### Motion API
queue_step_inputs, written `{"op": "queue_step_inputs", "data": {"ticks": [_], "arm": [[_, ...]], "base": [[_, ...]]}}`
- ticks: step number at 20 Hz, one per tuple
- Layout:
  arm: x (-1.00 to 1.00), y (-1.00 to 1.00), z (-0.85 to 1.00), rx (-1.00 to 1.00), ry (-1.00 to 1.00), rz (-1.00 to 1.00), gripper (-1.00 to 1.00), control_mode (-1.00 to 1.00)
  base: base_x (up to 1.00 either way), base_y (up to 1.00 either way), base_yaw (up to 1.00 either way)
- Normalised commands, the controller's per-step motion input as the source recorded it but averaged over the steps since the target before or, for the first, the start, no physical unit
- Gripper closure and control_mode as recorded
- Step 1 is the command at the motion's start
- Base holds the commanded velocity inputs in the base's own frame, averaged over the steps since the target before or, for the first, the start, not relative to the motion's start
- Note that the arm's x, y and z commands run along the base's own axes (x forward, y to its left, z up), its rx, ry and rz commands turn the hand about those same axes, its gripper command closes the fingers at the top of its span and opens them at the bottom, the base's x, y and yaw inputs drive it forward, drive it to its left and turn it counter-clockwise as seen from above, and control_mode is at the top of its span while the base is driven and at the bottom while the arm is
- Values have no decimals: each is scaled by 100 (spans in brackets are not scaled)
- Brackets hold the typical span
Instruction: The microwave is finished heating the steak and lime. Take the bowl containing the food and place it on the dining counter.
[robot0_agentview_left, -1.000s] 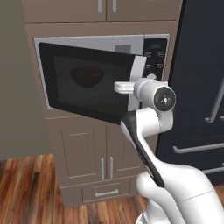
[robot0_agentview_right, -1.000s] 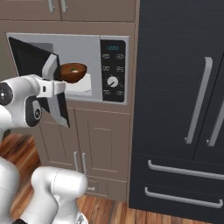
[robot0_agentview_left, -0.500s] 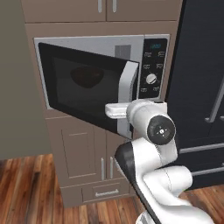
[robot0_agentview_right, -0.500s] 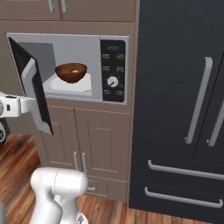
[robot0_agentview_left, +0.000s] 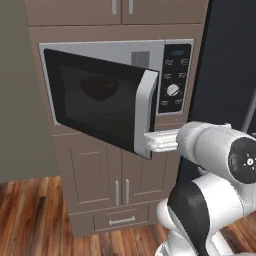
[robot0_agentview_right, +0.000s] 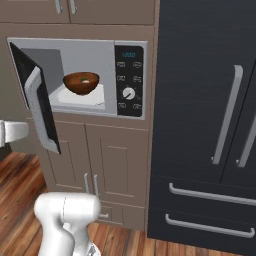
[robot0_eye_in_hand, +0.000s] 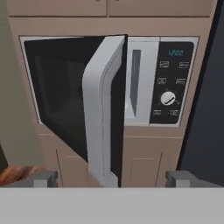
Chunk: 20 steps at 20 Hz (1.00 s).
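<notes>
The microwave (robot0_agentview_right: 75, 50) stands with its door (robot0_agentview_right: 37, 100) swung wide open to the left. Inside, the reddish-brown bowl (robot0_agentview_right: 81, 83) sits on the white turntable (robot0_agentview_right: 97, 97); a speck of green, the lime (robot0_agentview_right: 85, 80), shows in it, and the steak is hidden by the rim. Through the dark door glass the bowl (robot0_agentview_left: 100, 87) appears dimly. My gripper (robot0_agentview_left: 152, 141) hovers just off the door's handle edge (robot0_agentview_left: 145, 112), open and holding nothing. In the hand view my gripper (robot0_eye_in_hand: 112, 178) faces the edge-on door (robot0_eye_in_hand: 103, 109), fingertips (robot0_eye_in_hand: 43, 178) far apart. The dining counter is out of view.
A black fridge (robot0_agentview_right: 205, 115) with long handles stands right of the microwave. The control panel (robot0_eye_in_hand: 170, 83) with its dial is beside the opening. Brown cabinets (robot0_agentview_left: 115, 175) lie below and above, over a wooden floor (robot0_agentview_left: 30, 215). The open door juts out into the room.
The door has swung further open, baring the bowl in the right base view. My hand has dropped lower and come off the handle, with its jaws spreading.
</notes>
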Motion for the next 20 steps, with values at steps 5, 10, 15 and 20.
{"op": "queue_step_inputs", "data": {"ticks": [5,10,15,20], "arm": [[-12,-100,30,19,0,23,-100,-100],[19,-100,10,31,4,26,-100,-100],[71,-36,-3,21,27,17,-100,-100],[84,0,-3,13,30,1,-100,-100]], "base": [[0,0,0],[0,0,0],[0,0,0],[0,0,0]]}}
